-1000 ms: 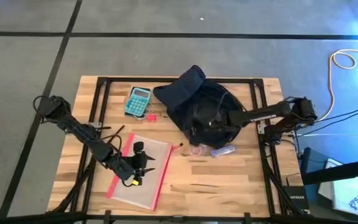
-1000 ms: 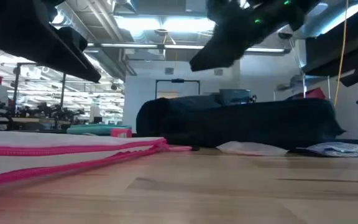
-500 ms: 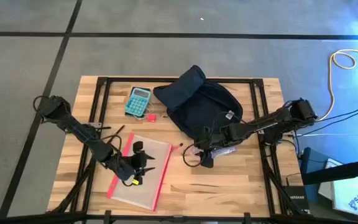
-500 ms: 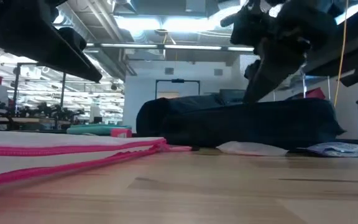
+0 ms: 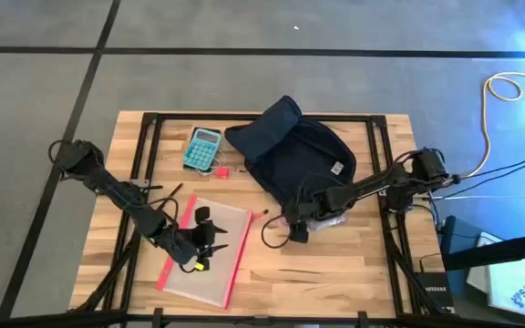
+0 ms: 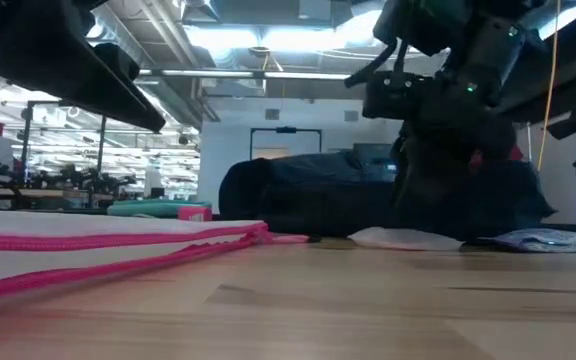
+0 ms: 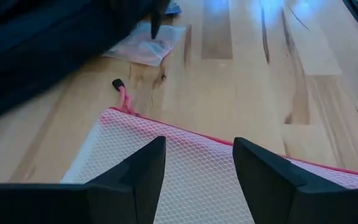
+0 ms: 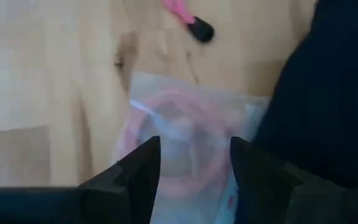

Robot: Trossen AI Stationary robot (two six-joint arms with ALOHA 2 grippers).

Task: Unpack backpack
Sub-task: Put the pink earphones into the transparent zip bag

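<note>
The backpack (image 5: 294, 150) lies on the table (image 5: 335, 264). Just beside its near edge, the right gripper (image 5: 294, 223) hovers, fingers apart, over a clear packet (image 8: 185, 140) (pink inside). Farther off, the left gripper (image 5: 203, 244), also parted, hangs over the pouch (image 5: 210, 264).

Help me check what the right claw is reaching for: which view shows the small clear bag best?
The right wrist view: the clear bag fills it, something pink inside, beside the backpack, the open right claw above it. The left wrist view shows it far off, the low view edge-on. In the high view the arm hides it.
</note>
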